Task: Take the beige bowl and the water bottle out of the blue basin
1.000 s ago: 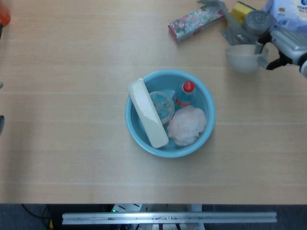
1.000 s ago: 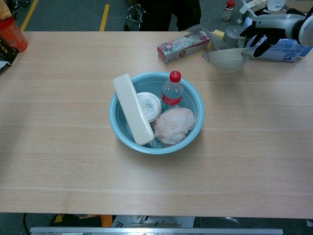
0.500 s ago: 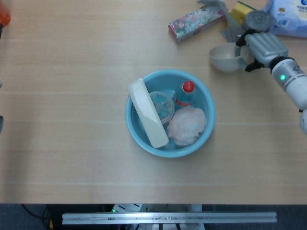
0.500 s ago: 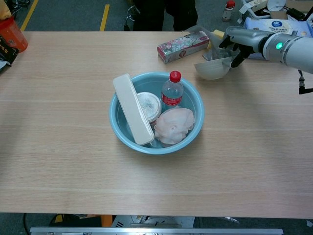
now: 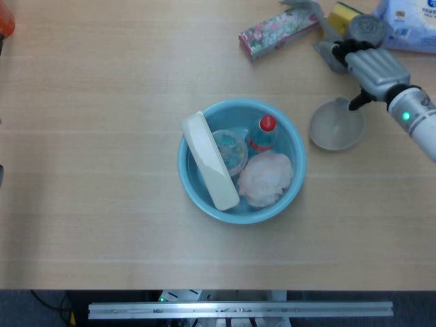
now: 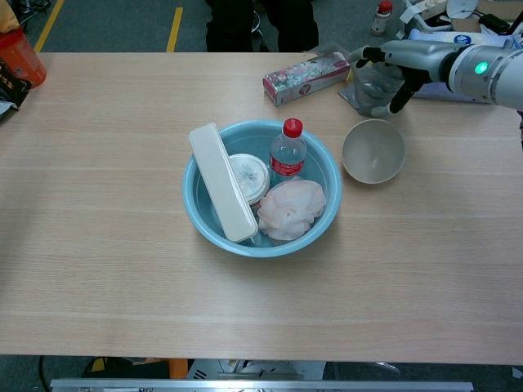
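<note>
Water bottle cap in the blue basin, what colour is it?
Red. The water bottle cap shows best in the chest view.

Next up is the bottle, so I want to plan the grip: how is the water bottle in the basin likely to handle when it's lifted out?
The water bottle stands upright in the blue basin, so gripping below the cap looks easiest. Clear and seemingly near empty, it is probably light and may dent. Round-bodied, it could roll if laid down.
</note>
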